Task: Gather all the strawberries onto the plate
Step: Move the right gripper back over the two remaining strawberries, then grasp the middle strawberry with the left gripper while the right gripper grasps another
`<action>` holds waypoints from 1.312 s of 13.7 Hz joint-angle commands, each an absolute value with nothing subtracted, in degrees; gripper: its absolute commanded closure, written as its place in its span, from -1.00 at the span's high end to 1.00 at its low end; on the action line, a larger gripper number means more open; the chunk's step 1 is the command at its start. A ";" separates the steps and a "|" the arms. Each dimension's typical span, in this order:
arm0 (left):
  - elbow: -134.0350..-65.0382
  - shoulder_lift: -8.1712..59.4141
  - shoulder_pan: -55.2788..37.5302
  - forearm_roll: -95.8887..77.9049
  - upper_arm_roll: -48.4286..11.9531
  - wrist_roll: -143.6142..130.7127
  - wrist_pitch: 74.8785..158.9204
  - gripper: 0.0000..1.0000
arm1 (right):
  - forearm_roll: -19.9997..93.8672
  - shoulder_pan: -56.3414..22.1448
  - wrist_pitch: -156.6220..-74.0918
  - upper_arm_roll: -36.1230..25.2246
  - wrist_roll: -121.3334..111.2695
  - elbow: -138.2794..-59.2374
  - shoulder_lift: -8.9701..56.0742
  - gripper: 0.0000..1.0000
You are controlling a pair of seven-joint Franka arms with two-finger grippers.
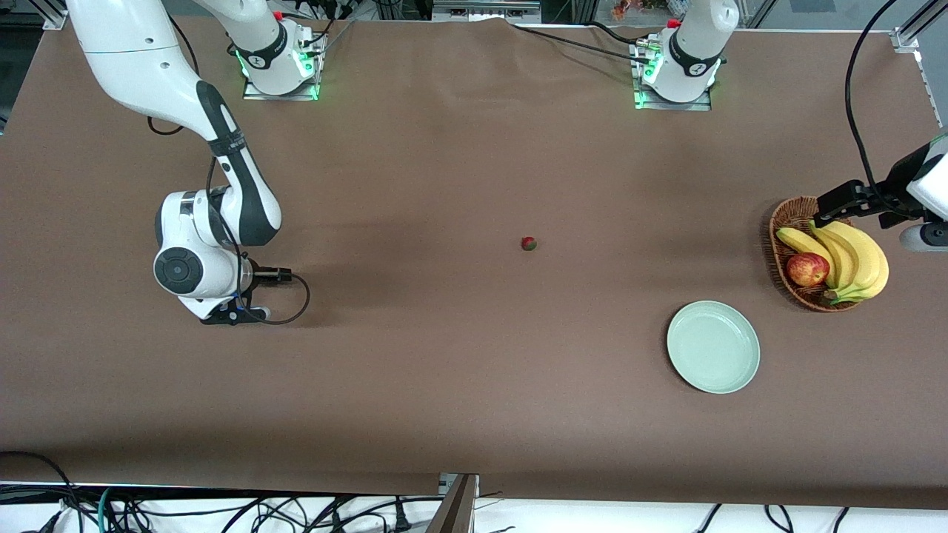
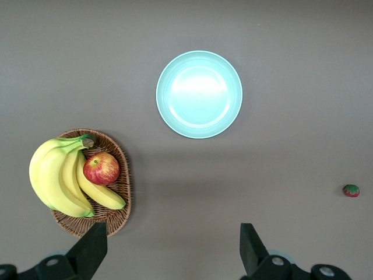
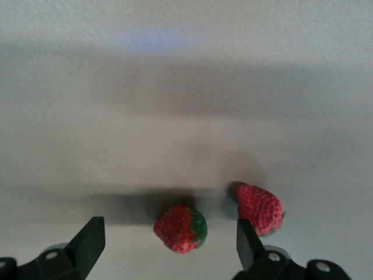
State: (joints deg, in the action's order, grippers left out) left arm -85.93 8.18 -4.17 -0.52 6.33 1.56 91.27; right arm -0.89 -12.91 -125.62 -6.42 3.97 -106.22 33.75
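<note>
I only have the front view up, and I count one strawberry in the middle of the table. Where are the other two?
Observer: The right wrist view shows two strawberries lying on the table right under the right gripper, apart from each other.
Operator: Is that gripper open?
Observer: Yes, open, with one berry between its fingers and the other by one finger.
Operator: And the left gripper?
Observer: The left gripper is open and empty, up near the basket; its camera shows the plate with nothing in it.

White arms, black joints, black cables, green-lit bases.
</note>
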 commanded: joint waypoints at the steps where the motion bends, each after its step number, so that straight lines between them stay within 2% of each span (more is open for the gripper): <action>1: -84.64 9.14 -4.74 -0.97 6.59 2.29 90.09 1.00 | -0.97 -13.27 -130.59 -6.68 3.25 -112.57 30.68 1.00; 7: -86.22 9.58 -8.00 -2.20 6.50 -6.85 87.36 1.00 | -0.88 -13.27 -132.63 -6.59 3.43 -114.08 30.50 0.95; 12: -86.13 10.99 -8.35 -3.87 6.59 -9.13 87.45 1.00 | -0.88 -13.27 -132.28 -6.59 3.43 -114.08 30.06 0.10; 16: -85.61 13.96 -10.36 -4.74 6.50 -13.17 87.80 1.00 | -0.88 -13.27 -132.28 -6.59 3.43 -114.08 30.06 -0.26; 18: -85.95 16.60 -13.34 -6.41 6.50 -18.87 90.94 1.00 | -0.79 -13.27 -132.36 -6.59 3.34 -113.73 30.06 -0.31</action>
